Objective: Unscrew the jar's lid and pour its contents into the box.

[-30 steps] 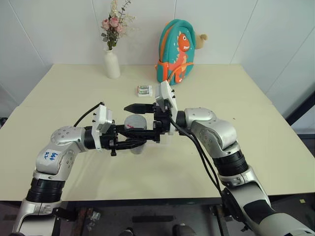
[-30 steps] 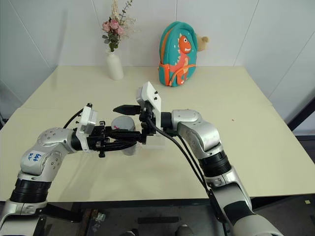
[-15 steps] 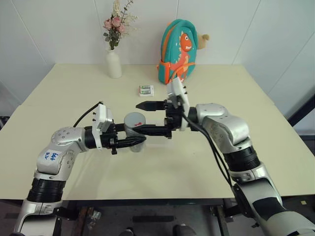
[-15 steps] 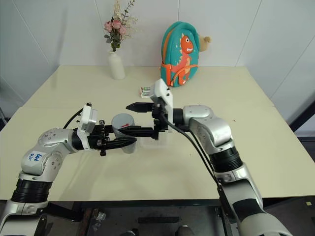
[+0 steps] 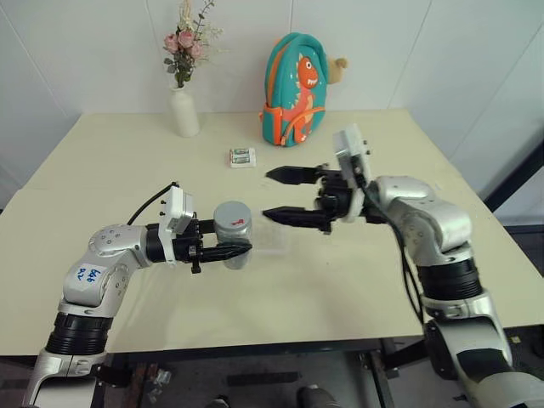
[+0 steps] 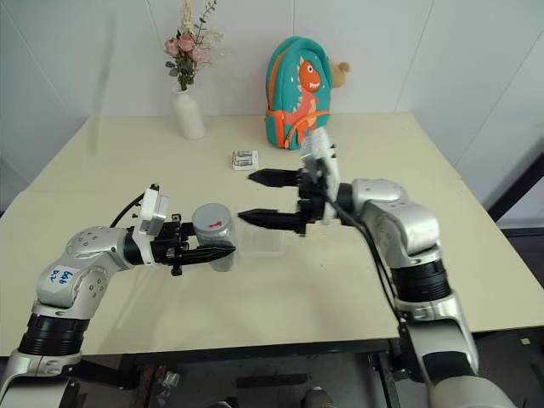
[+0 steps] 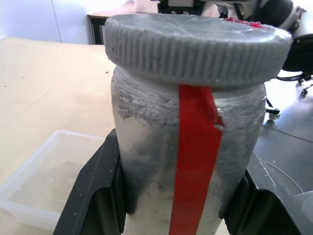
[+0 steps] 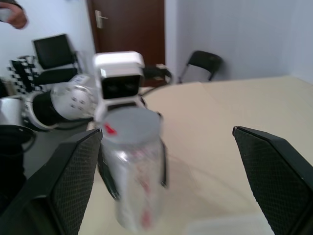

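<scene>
White walls are backing a pale bench that is carrying a vase of flowers and a dinosaur backpack along its far edge, with a small packet lying just in front of them.

Near the middle of the bench, the left gripper is clamping the jar around its body and holding it upright, which is likely meant to brace it against turning while the other arm works the cap. The lid is sitting on the jar, so the unscrewing is not yet done. The right gripper is hanging with its fingers spread wide and empty, pointing toward the jar from the right and standing apart from it, a little above lid height. The box is lying on the bench just beside the jar on its right, probably so that a short tilt will carry the contents into it.

The head views are giving the overall layout. The left wrist view is showing the ribbed rim of the lid, a red tape strip down the jar's side and both fingers pressed against the wall. The right wrist view is looking across at the lid's top, with its red mark.
</scene>
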Action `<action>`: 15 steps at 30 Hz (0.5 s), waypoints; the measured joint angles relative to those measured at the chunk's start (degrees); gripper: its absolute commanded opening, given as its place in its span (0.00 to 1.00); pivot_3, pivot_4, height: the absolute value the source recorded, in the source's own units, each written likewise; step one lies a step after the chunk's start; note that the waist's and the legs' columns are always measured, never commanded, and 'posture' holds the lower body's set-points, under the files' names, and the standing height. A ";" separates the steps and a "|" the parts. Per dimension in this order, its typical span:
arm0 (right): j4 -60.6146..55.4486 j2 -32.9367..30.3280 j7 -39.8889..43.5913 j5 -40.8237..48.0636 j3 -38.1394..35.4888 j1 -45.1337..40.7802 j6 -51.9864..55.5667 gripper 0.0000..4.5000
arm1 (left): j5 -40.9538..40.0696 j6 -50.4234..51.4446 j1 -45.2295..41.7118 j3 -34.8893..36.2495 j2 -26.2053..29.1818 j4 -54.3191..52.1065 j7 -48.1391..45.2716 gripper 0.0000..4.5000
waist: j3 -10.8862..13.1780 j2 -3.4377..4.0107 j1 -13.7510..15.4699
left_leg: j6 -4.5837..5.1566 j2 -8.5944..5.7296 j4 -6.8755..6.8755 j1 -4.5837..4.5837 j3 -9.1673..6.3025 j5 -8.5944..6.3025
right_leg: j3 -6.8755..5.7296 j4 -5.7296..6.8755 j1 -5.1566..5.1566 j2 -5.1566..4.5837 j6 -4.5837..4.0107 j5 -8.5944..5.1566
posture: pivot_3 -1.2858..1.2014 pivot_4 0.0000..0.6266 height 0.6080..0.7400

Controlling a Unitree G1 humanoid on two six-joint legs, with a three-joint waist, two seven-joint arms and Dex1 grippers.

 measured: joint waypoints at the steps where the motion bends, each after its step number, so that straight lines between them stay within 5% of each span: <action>1: -0.23 1.06 -0.86 -0.52 0.98 0.00 -0.07 1.00 | 0.01 0.00 0.00 0.00 0.00 0.03 0.14 0.44 | 0.00 0.00 0.14 | 0.00 0.00 0.01 0.00 0.00 0.01 | 0.00 0.00 0.01 0.00 0.00 0.00 | 0.52 0.24 1.00; 15: 3.76 10.01 -7.53 -7.31 5.89 -1.66 -3.19 1.00 | 0.18 0.00 -0.68 -0.18 -0.65 0.42 0.70 0.44 | 0.00 0.00 0.10 | -0.01 -0.01 0.00 0.01 -0.02 0.02 | -0.01 0.02 0.01 0.00 0.00 0.00 | 0.52 0.24 1.00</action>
